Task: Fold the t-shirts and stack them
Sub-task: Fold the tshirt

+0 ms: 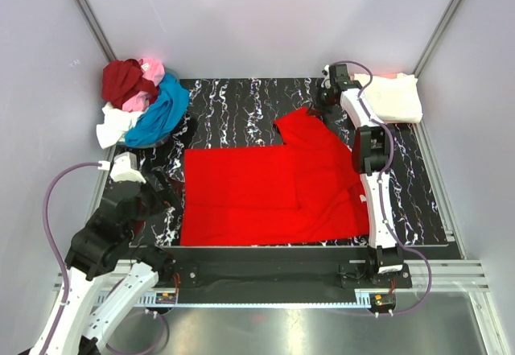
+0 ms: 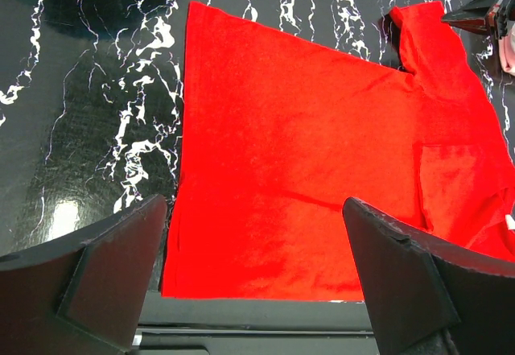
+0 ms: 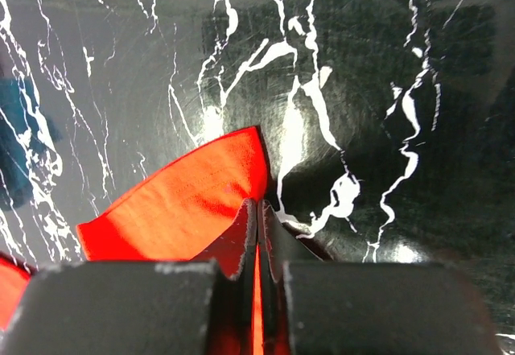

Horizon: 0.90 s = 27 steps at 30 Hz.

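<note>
The bright red t-shirt (image 1: pixel 265 194) lies spread flat mid-worktop (image 1: pixel 233 113), its near hem along the front edge. The right gripper (image 3: pixel 259 210) is closed on the tip of the far sleeve (image 3: pixel 185 202). A good fold probably needs a low lift, carrying the sleeve inward over the body with the crease kept straight. The left gripper (image 1: pixel 163 187) hangs open beside the shirt's left edge. The unfolded pile (image 1: pixel 141 101) fills the far left corner and the folded pale shirts (image 1: pixel 392 97) the far right, with bare marble between them.
</note>
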Each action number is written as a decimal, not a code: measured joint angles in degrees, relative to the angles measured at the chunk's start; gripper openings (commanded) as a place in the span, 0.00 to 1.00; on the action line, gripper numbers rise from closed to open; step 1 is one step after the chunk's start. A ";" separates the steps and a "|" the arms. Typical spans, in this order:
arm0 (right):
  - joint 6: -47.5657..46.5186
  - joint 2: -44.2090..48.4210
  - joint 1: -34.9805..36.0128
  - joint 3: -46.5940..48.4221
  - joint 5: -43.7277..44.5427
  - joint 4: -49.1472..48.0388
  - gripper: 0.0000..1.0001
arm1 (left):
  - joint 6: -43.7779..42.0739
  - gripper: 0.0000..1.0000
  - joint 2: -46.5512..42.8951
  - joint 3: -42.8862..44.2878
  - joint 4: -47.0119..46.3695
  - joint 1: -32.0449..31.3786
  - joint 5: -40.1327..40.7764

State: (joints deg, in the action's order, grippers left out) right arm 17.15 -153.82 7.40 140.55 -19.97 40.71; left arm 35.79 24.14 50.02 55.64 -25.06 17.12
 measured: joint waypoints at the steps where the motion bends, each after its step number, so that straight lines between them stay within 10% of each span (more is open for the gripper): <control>1: -0.02 0.00 0.00 -0.02 -0.22 0.09 0.00 | 0.00 0.99 0.00 -0.02 0.00 0.02 -0.02; 10: -3.10 9.60 0.61 -13.11 -0.52 1.09 0.00 | -0.02 0.99 2.08 -0.02 -0.04 1.01 -0.26; 19: -8.02 42.03 6.03 -38.29 0.94 -0.72 0.00 | 0.00 0.99 5.01 -0.02 -0.02 2.34 -0.11; 27: -4.66 68.74 5.99 -59.06 5.90 -1.42 0.00 | -0.24 0.99 25.03 3.58 -3.02 2.67 -0.81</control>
State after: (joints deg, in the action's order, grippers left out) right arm 12.49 -85.08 13.39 81.49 -14.06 39.29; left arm 35.55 49.17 53.60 52.62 -22.39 16.32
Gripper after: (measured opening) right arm 0.011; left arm 0.985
